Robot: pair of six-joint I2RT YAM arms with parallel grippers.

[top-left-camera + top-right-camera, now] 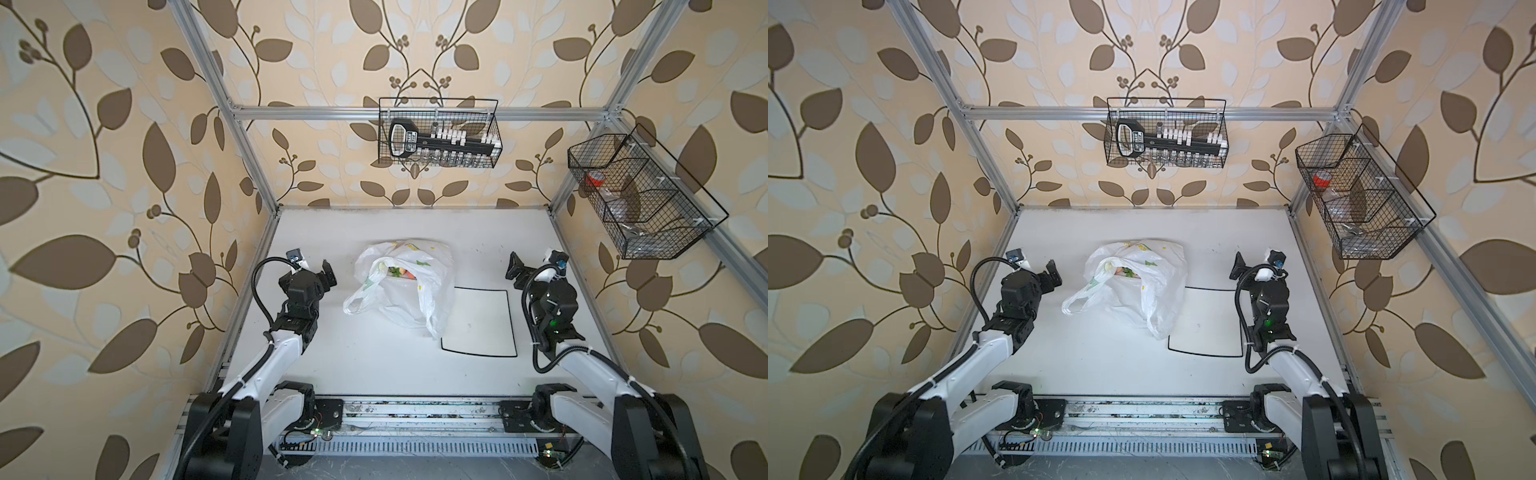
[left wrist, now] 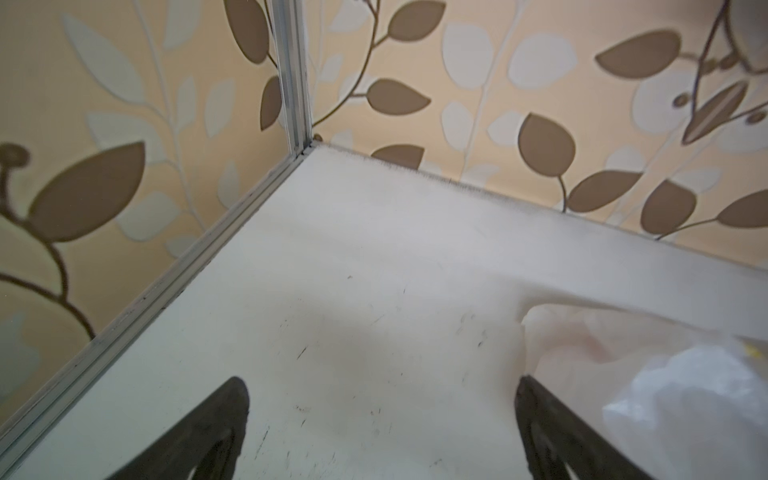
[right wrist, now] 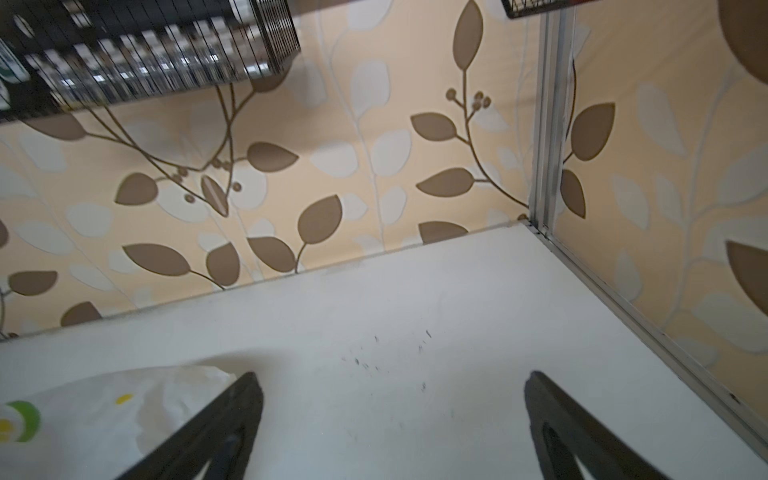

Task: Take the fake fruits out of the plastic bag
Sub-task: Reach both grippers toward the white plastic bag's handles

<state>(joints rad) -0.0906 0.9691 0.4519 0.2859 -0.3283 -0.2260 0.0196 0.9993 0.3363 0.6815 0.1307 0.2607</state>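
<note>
White, crinkly, translucent plastic bag (image 1: 399,286) with lemon-slice prints lies at the centre of both top views, its lower right corner draped over the left edge of the square white black-rimmed plate (image 1: 482,322). The glossy fake fruits (image 1: 401,273) show only as a small patch of orange-red and green inside the bag's mouth, just below frame centre.

The left gripper (image 2: 382,382) and the right gripper (image 3: 392,378) both have their jaws spread wide and hold nothing. They sit at mid-left and mid-right of the top views, apart from the bag.

The step looks like the first approach. It would go best if one claw pinches the loop handle (image 1: 357,303) at the bag's lower left and lifts it to keep the mouth open. The other claw can then reach in from above, taking only fruit and no film.

Count: one bag, one plate, two grippers, two black wire baskets (image 1: 440,133) on the walls. The fruits are too hidden to count.
</note>
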